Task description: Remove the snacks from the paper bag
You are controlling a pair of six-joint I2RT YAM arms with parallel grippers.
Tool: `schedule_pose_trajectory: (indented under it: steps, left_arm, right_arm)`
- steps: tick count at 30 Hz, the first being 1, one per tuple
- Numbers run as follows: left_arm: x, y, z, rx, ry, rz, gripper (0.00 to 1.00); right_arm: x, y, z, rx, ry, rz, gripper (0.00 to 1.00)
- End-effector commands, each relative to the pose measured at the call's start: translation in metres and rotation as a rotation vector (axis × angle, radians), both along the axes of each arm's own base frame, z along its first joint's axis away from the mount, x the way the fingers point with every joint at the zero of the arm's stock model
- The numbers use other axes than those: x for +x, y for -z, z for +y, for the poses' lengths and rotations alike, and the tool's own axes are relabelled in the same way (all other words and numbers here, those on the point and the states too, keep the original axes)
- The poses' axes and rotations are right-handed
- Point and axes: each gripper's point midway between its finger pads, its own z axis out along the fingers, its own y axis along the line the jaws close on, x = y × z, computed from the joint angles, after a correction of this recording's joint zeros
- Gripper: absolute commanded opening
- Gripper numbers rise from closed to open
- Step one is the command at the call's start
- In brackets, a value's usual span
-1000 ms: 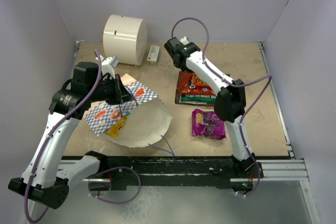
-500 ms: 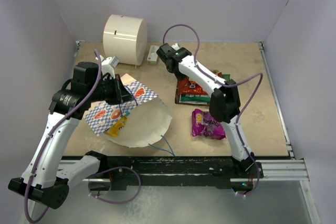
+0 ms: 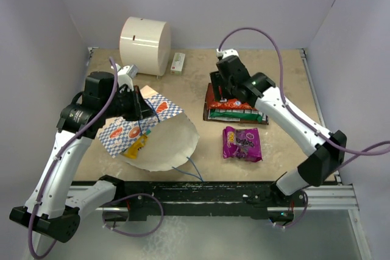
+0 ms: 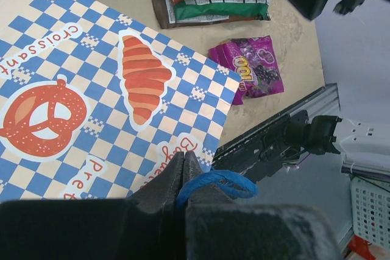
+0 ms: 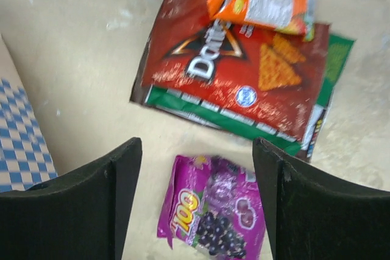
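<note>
- Top view: the bag (image 3: 159, 141) lies on its side toward the near left corner, its cream lining open toward the near edge. My left gripper (image 3: 145, 111) has it at the far side. A yellow packet (image 3: 135, 146) shows in the mouth, so I judge the job unfinished.
- Same view: a stack (image 3: 234, 106) of packets lies around the centre, a little toward the right edge. A purple packet (image 3: 242, 143) sits just beside the stack on its near-edge side. My right gripper (image 3: 223, 84) hangs over the stack's far end.
- Left wrist: the fingers are pinched together on the bag's blue cord (image 4: 213, 182), and the checkered face spreads out beyond them.
- Right wrist: the jaws stand wide apart with nothing between them, above the red packet (image 5: 237, 71) and the purple one.
- To do it well, I would hold the cord up steady so the mouth gapes. Then I would bring the right arm across low and pinch the yellow packet by its exposed edge, not the lining. The risk I see is dragging the bag along.
</note>
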Motion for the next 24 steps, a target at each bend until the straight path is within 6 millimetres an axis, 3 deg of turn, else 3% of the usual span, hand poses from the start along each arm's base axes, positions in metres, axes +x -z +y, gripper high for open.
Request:
schedule_pose_trajectory:
  steps: [1, 4, 10, 13, 16, 18, 21, 24]
  left_arm:
    - [0.005, -0.01, -0.005, -0.03, 0.012, -0.039, 0.0]
    - [0.006, -0.007, -0.006, -0.031, 0.012, -0.025, 0.0]
    - [0.007, -0.006, -0.007, -0.039, 0.004, -0.016, 0.0]
    - [0.008, -0.005, -0.007, -0.04, -0.001, -0.013, 0.0]
    - [0.007, -0.004, -0.006, -0.04, -0.011, -0.011, 0.0]
    - [0.007, -0.004, -0.005, -0.043, -0.017, -0.011, 0.0]
    - [0.006, -0.005, -0.006, -0.057, -0.024, -0.013, 0.0]
    - [0.005, -0.005, -0.006, -0.075, -0.036, -0.01, 0.0]
  right_arm:
    - [-0.013, 0.026, 0.023, 0.161, -0.056, 0.025, 0.75]
    - [-0.022, 0.022, 0.027, 0.203, -0.103, 0.017, 0.77]
    - [-0.037, -0.004, 0.043, 0.182, -0.37, -0.08, 0.82]
    - [-0.054, -0.016, 0.055, 0.159, -0.546, -0.16, 0.85]
    - [-0.083, -0.029, 0.075, 0.184, -0.761, -0.252, 0.88]
    - [-0.117, -0.03, 0.092, 0.218, -0.988, -0.297, 0.88]
    - [-0.163, -0.018, 0.112, 0.236, -1.264, -0.398, 0.87]
    - [-0.184, -0.015, 0.132, 0.269, -1.384, -0.471, 0.85]
